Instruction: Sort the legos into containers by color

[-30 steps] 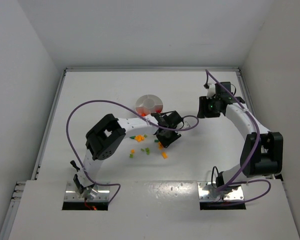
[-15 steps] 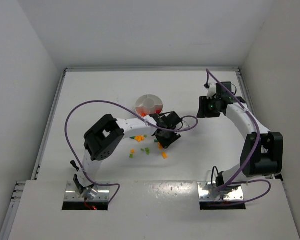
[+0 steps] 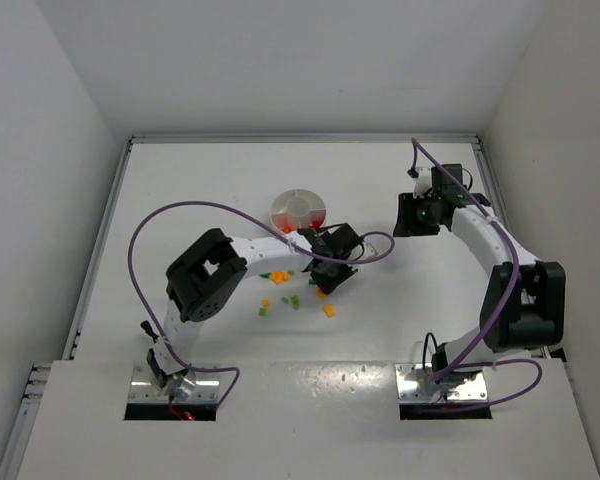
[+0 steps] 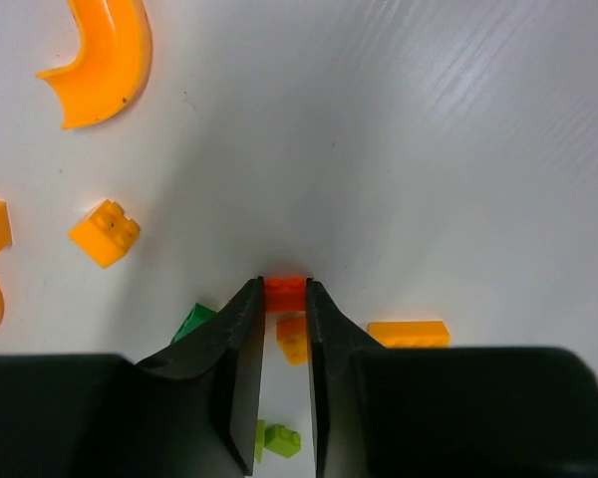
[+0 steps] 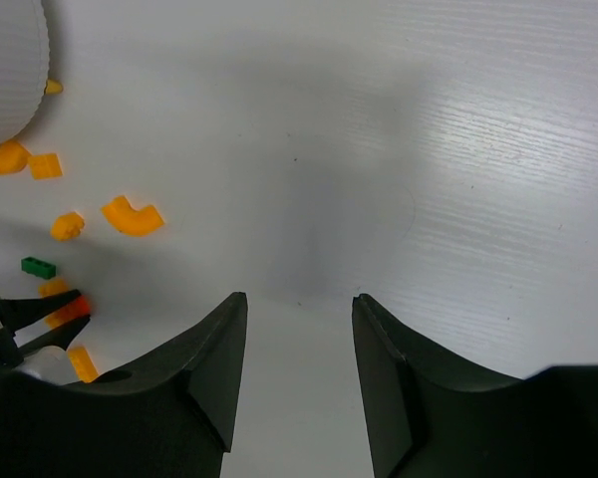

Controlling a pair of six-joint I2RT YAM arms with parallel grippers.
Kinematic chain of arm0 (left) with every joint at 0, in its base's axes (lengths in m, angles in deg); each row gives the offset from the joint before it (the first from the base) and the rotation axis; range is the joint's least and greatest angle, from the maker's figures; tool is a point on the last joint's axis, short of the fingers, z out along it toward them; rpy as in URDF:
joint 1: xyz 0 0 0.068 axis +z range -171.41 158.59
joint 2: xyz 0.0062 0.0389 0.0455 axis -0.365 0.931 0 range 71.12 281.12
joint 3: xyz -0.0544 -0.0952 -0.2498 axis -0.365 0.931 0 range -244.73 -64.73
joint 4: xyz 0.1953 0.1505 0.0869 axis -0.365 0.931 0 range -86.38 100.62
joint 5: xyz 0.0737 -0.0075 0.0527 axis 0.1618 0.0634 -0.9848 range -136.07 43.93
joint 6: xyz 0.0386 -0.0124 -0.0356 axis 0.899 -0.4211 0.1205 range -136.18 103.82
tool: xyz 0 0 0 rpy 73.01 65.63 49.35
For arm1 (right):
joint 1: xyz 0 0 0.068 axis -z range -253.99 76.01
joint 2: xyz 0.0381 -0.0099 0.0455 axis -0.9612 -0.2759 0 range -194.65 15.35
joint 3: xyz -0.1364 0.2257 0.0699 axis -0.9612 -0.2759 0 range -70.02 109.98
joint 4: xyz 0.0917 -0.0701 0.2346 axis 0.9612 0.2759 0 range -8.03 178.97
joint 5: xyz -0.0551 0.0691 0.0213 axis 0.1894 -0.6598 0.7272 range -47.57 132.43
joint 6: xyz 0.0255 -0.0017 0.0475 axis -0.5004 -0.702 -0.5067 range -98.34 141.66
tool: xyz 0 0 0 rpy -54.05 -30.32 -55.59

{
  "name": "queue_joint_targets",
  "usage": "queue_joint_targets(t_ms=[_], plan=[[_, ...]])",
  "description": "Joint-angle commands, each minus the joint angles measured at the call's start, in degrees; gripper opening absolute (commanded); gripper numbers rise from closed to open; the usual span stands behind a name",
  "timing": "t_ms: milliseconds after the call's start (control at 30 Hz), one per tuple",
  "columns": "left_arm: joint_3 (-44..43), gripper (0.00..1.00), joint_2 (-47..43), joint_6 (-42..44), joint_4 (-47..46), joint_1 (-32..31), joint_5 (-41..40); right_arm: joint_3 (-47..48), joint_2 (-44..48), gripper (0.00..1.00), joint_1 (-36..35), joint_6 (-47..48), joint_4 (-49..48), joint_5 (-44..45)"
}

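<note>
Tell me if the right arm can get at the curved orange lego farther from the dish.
Probably yes: only bare table lies between the open right hand and the curved lego; the left hand, gripping a red brick, sits off to one side.

**A:** What do the arms look like?

**B:** The left arm (image 3: 265, 246) and right arm (image 3: 480, 235) are white tubes joined by chunky black housings, each on a shiny metal plate (image 3: 150, 385).

**A:** Any wiring?

**B:** Purple cable (image 3: 210, 204) trails along both. A green light (image 3: 421, 212) glows on the right one. The left gripper (image 4: 284, 287) and right gripper (image 5: 299, 299) have plain black wedge fingers.
</note>
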Motion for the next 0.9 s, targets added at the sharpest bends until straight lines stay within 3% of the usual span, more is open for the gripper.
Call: queue_joint_targets(t_ms=[0,100,233,400,567,867], plan=[[2.6,0.24,-1.0,-0.4,3.0,0.2,0.2,2.3,0.1,0.47,0.3,0.0,-0.4,-0.7],[2.0,0.22,-3.1,0.7,3.0,1.8,4.5,2.3,0.1,0.47,0.3,0.0,-0.4,-1.2],[1.5,0.22,-13.9,2.7,0.3,5.2,13.7,1.7,0.1,0.45,0.3,0.0,-0.4,-1.7],[-5.2,0.21,-19.9,3.3,2.2,8.6,12.8,1.7,0.1,0.43,-0.8,1.1,-0.4,-3.0],[-6.7,0.21,-22.0,5.2,6.3,15.3,10.3,2.2,-1.2,0.41,-1.3,1.7,0.2,-4.3],[-6.7,0.21,-19.1,5.8,6.9,23.8,10.2,3.3,-2.3,0.41,-1.3,1.7,1.3,-4.9]])
